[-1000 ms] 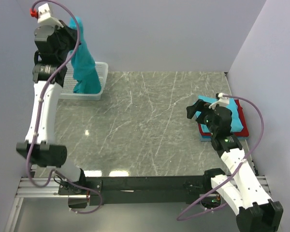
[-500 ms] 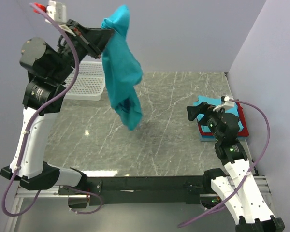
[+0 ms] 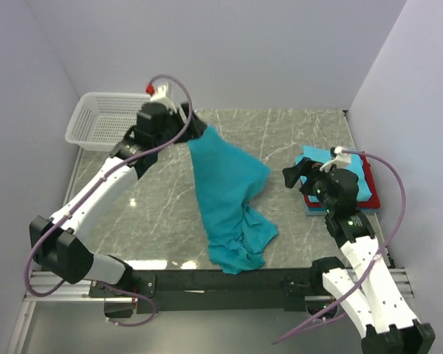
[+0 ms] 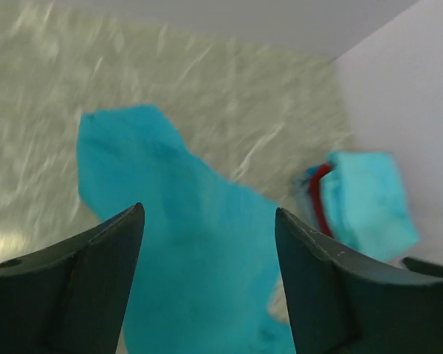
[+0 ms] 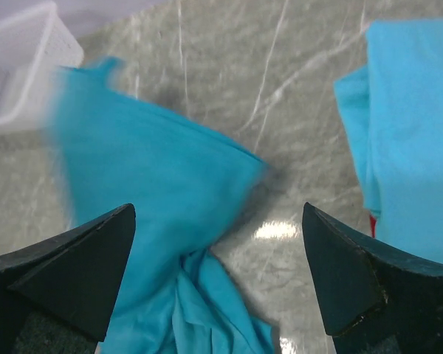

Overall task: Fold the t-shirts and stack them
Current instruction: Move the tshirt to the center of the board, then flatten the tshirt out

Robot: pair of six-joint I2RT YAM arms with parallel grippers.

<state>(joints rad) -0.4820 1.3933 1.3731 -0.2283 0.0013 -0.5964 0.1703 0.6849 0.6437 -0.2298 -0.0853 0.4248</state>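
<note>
My left claw (image 4: 207, 217) stood released, fingers apart, over the loose teal cloth t-shirt (image 3: 225, 199), which sprawled rumpled toward the near edge of the grey marble surface (image 3: 295, 133). My right claw (image 5: 218, 214) hung released and empty beside the flat folded stack of teal, red and blue t-shirts (image 3: 358, 184) at the right.

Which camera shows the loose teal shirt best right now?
Top external: the whole teal shirt shows, stretched across the table toward its near edge. Left wrist gives only a blurred part of it; right wrist, a blurred part cut off at the bottom edge.
</note>
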